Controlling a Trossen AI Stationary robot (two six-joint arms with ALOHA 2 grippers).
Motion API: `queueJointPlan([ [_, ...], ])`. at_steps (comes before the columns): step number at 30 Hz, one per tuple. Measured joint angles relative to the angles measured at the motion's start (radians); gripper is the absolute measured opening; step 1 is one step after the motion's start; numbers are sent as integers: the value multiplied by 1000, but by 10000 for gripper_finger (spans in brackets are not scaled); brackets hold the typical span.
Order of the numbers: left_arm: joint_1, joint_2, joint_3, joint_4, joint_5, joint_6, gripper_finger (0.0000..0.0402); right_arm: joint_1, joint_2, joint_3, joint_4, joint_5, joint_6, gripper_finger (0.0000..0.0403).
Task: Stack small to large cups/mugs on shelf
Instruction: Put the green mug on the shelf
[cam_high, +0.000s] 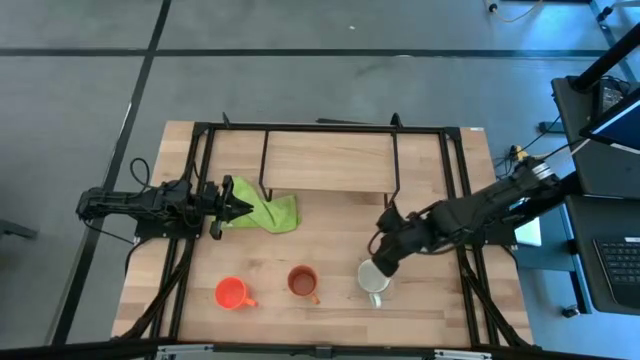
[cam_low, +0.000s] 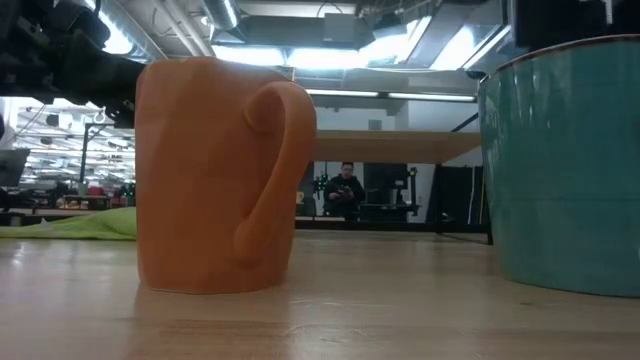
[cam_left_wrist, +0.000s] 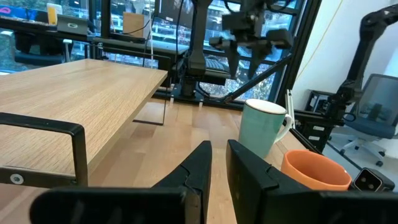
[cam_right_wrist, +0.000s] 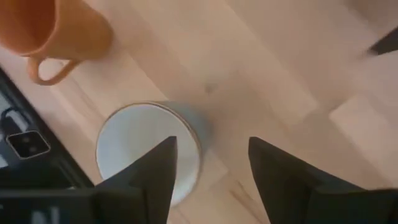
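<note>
Right gripper: the right gripper hangs just above the pale green mug, fingers half open, one finger over the cream inside and the other outside the wall, holding nothing.
Left gripper: the left gripper waits at the left of the surface beside the lime-green cloth, fingers nearly together and empty.
Mugs: three stand in a row along the near side, the orange-red mug left, the brown-orange mug in the middle, the pale green one right, well apart from each other.
Shelf: the shelf is bare at the far side.
Handling: the mugs look stiff, glazed and probably slippery, breakable if knocked.
Hold: pinching the rim wall, clear of the handle, seems the surest grip.
Order: the largest likely goes first so the smaller nest inside.
</note>
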Motion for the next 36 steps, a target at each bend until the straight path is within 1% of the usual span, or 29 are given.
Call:
queueJointPlan([
  [3,0,0,0,0,0,0,43,2,75,0,22,-54,30,204],
  [7,0,0,0,0,0,0,43,1,141,0,50,-53,63,204],
  [13,0,0,0,0,0,0,43,2,216,0,55,-64,68,204],
  [19,0,0,0,0,0,0,43,-4,257,-1,56,-73,72,199],
  [21,0,0,0,0,0,0,43,-5,257,-1,57,-73,72,183],
  [23,0,0,0,0,0,0,43,-6,256,-1,55,-63,66,157],
  [29,0,0,0,0,0,0,43,-6,254,-1,5,-50,55,38],
  [30,0,0,0,0,0,0,43,-5,253,-1,15,-40,48,26],
  [33,0,0,0,0,0,0,43,-8,253,0,14,-45,42,27],
  [36,0,0,0,0,0,0,43,-23,253,0,15,-54,40,38],
])
